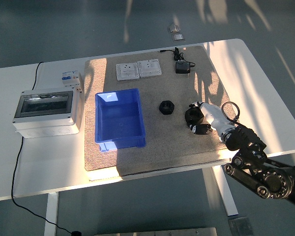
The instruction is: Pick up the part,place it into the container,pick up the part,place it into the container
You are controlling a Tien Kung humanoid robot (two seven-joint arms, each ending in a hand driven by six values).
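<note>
Head view: the robot's right arm reaches in from the lower right, its right hand (202,117) curled around a round black plastic part (193,115) on the tan mat (162,147). A second black hexagonal part (166,106) lies between it and the empty blue plastic container (119,118).

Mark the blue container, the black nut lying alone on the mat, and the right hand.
blue container (119,124), head view, on its bare inside floor.
black nut (166,107), head view, on its top ring.
right hand (206,117), head view, on the white palm section.
</note>
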